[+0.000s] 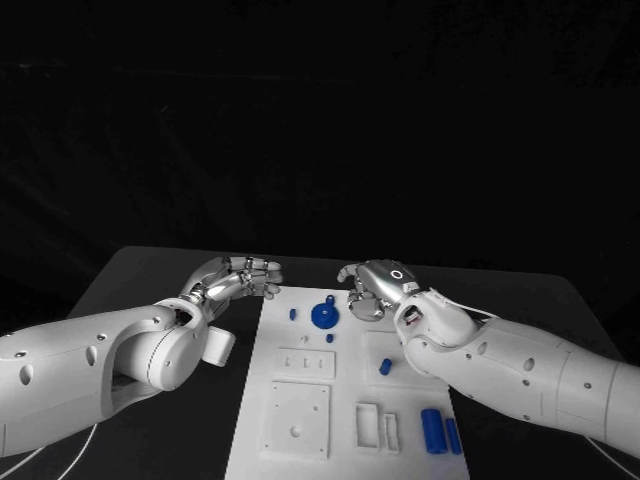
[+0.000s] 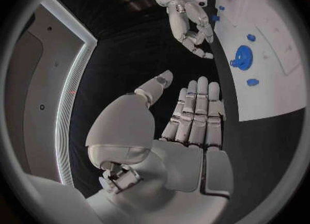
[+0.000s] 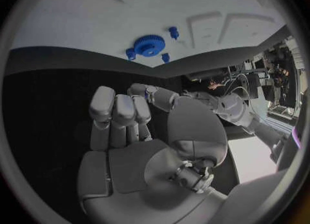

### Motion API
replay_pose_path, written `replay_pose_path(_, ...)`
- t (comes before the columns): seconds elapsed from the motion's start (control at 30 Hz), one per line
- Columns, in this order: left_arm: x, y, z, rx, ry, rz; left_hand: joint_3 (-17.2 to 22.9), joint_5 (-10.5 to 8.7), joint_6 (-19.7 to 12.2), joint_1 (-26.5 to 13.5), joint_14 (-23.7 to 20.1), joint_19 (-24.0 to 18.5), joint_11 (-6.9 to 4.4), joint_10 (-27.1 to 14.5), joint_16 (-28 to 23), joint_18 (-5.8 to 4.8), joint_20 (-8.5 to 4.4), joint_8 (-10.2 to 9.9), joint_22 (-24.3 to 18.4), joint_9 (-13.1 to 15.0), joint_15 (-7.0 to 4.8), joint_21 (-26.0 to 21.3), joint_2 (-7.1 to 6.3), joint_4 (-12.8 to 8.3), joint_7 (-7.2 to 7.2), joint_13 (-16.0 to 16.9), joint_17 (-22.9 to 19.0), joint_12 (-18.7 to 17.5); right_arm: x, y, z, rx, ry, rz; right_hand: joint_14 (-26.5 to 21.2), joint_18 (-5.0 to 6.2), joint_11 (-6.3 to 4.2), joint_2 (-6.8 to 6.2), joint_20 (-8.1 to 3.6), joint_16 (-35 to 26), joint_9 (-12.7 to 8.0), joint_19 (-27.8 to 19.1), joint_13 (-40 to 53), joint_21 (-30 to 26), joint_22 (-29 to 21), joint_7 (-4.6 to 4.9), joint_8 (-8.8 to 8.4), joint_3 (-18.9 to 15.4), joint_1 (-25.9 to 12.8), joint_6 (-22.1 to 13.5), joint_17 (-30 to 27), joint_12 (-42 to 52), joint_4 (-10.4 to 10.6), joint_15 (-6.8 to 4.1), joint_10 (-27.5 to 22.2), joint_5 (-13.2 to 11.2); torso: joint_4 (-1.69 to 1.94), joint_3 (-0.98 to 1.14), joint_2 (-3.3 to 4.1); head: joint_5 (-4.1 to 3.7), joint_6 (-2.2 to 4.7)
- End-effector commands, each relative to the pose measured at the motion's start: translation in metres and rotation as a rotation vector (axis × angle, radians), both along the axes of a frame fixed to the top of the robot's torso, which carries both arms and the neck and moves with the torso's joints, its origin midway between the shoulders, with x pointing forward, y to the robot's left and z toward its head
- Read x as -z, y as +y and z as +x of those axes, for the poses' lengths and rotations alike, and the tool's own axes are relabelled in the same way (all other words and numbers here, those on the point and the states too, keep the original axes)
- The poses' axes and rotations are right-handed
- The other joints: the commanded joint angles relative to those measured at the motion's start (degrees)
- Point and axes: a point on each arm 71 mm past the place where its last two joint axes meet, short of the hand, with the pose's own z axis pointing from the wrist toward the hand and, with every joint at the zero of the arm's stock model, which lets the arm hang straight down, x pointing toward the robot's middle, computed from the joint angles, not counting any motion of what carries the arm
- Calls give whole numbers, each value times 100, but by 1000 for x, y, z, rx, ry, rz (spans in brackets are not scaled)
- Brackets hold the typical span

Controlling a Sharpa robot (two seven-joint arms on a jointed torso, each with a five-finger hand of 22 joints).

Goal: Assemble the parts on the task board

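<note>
The white task board (image 1: 299, 400) lies in the middle of the black table. A blue gear (image 1: 325, 316) sits near its far end with small blue pegs (image 1: 330, 299) around it. Another blue piece (image 1: 385, 367) lies mid-board, and two blue cylinders (image 1: 433, 430) lie at the near right. My left hand (image 1: 241, 278) hovers off the board's far left corner, fingers stretched out together (image 2: 194, 115), holding nothing. My right hand (image 1: 378, 282) hangs over the far right of the board beside the gear, fingers loosely curved (image 3: 119, 113) and empty.
The board carries raised white blocks and recesses (image 1: 299, 415) at its near half. Bare black table (image 1: 162, 270) lies on both sides of the board. The gear (image 2: 243, 56) and board edge (image 2: 271, 100) lie just beyond my left fingertips.
</note>
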Motion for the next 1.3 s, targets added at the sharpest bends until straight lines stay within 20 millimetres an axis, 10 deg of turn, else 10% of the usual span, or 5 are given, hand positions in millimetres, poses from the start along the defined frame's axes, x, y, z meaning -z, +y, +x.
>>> replay_pose_path(0.03,-1,0,0,8,-11,-7,13,-29,-18,-49,19,-30,47,10,-17,93,15,-14,7,6,28,28,-18,-25,34,-3,9,-39,-8,-16,0,-16,25,108,3,389,43,-168,-56,-20,23,14,391,-11,35,36,49,-270,63,-12,10,-9,9,31,-11,-289,-12,13,-5,-7,24)
replay_pose_path(0.4,1,6,3,-4,-13,-4,16,-30,-16,-49,20,-30,45,14,-19,93,15,-12,8,7,28,29,-15,-28,33,-2,12,-39,-17,-111,9,-14,229,203,-17,389,171,-778,-29,-59,93,-87,391,-45,66,164,174,-1492,490,78,49,-29,0,157,-88,-1176,-142,70,-68,-21,18)
replay_pose_path(0.57,3,7,2,-4,-8,-4,17,-31,-14,-49,21,-30,43,16,-20,93,15,-10,9,8,28,29,-15,-30,32,-2,14,-38,-11,-136,14,13,295,188,-40,389,178,-752,14,-74,103,-184,374,-51,92,172,210,-1951,603,145,78,-63,-136,166,-151,-1612,-196,105,-96,15,-10)
replay_pose_path(1.17,12,5,1,3,11,-5,20,-35,-11,-52,22,-30,38,20,-23,93,15,-7,11,9,27,29,-11,-35,31,-1,19,-37,34,-166,23,106,405,155,-59,389,165,-629,55,-97,101,-272,355,-61,97,156,244,-2230,767,257,115,-90,-244,152,-194,-1675,-243,273,-75,13,-75)
replay_pose_path(1.3,12,5,1,5,12,-5,21,-36,-11,-52,22,-30,38,20,-24,92,15,-7,11,10,27,29,-10,-36,30,0,20,-37,39,-164,23,125,402,158,-60,389,163,-608,58,-99,98,-276,358,-61,97,154,242,-2237,777,259,118,-85,-247,150,-190,-1674,-236,267,-73,2,-88)
